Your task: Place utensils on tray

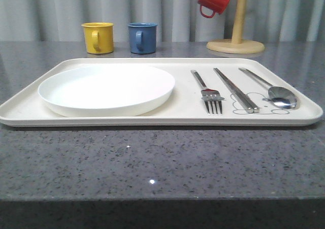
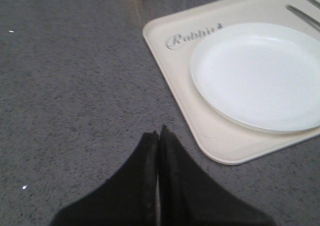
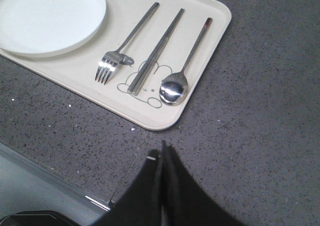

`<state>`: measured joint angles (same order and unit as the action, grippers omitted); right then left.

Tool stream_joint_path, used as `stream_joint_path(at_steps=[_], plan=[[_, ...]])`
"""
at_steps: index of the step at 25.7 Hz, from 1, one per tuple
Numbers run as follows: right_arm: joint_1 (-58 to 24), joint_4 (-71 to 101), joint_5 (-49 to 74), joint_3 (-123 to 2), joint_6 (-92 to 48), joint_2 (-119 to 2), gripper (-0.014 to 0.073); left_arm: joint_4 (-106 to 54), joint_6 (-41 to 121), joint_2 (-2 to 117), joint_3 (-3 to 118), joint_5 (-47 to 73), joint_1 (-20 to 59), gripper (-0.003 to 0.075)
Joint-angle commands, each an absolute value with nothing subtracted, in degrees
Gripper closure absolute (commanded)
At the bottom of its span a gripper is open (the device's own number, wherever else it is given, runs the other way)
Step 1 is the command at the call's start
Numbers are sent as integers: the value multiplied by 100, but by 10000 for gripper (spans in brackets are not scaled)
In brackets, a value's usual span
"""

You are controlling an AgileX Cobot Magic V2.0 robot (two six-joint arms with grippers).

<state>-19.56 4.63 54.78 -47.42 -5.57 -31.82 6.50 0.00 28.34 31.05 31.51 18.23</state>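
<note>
Silver utensils (image 1: 236,91) side-by-side on cream tray (image 1: 152,118)

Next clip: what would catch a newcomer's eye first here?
The big cream tray across the grey table, with a white plate on its left half. On its right half lie a fork, chopsticks and spoon side by side. Behind stand a yellow mug and a blue mug.

Speckled grey stone counter (image 1: 152,163) before pale pleated curtains (image 1: 51,10), evenly lit.
</note>
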Motion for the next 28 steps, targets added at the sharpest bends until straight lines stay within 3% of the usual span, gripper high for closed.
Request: stream_joint_path(at_steps=[1,12,16,28], plan=[[-1958,415,5111,-4874,-602,-3194,663,356,0,1817,2313,1848,1296,738],[-1958,415,5111,-4874,-602,-3194,663,175,0,-142,381,348,319,738],[-1958,415,5124,-4874,-602,-3194,663,175,0,-165,-32,-252,247,738],[-1958,415,5158,-4874,-602,-3194,663,175,0,-165,-24,-279,260,738]])
